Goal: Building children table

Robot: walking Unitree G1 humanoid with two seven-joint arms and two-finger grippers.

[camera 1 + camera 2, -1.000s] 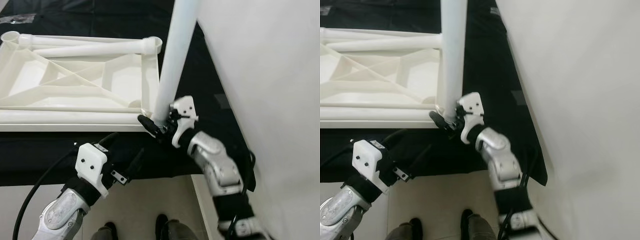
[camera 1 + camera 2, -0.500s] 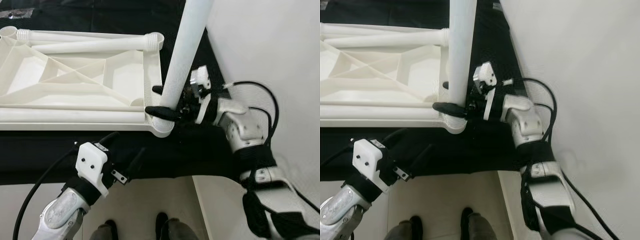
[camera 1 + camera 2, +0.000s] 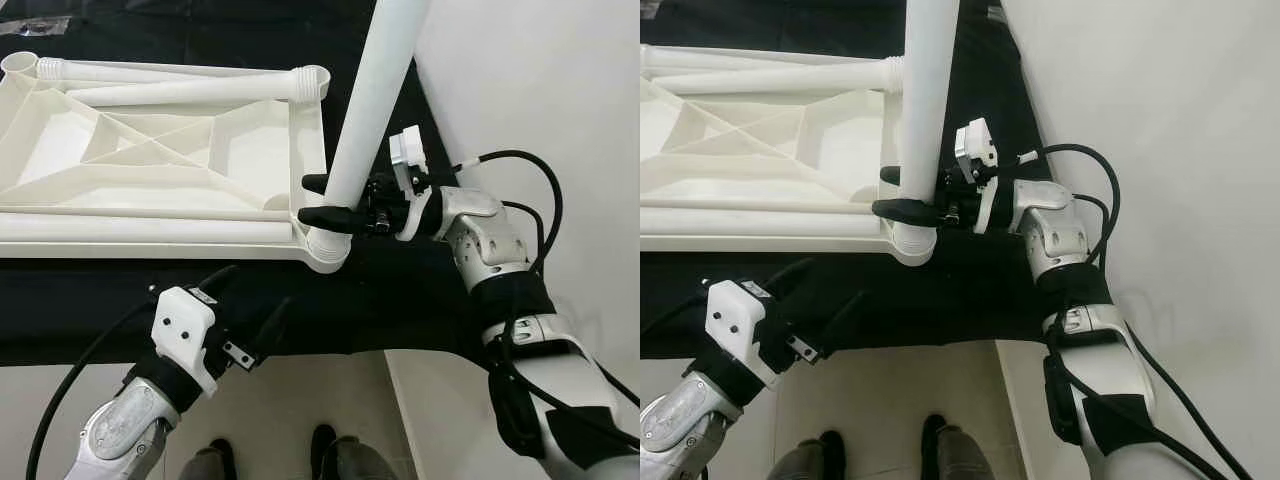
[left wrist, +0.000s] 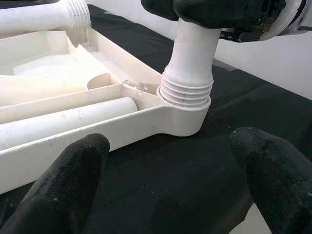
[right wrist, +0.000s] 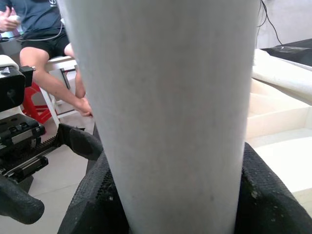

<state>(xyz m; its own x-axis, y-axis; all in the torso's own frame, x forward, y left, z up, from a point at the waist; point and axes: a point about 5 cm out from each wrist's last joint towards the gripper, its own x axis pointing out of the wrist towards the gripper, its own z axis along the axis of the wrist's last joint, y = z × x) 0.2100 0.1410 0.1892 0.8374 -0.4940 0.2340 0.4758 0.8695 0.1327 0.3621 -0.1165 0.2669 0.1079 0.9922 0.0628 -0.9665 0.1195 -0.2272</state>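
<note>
An upturned white plastic table top (image 3: 150, 248) lies on a black cloth. One white leg (image 3: 375, 100) stands upright with its threaded end (image 4: 187, 87) in the near right corner socket (image 4: 183, 117). My right gripper (image 3: 312, 200) is shut on this leg just above the socket, and its fingers (image 5: 273, 195) wrap the tube. My left gripper (image 3: 250, 292) hovers open over the cloth's front edge, a little in front of that corner, holding nothing. Other loose legs (image 3: 190, 92) lie inside the table top.
A white wall (image 3: 540, 90) rises close on the right. A black cable (image 3: 520, 170) loops off my right forearm. Pale floor and my feet (image 3: 270, 465) lie below the cloth's front edge. A person (image 5: 44, 39) sits on a stool beyond the leg.
My right arm swung round from the front to the right side of the corner. The leg's lower end was already at the corner, and my right gripper moved higher up the leg. The left gripper stayed put.
</note>
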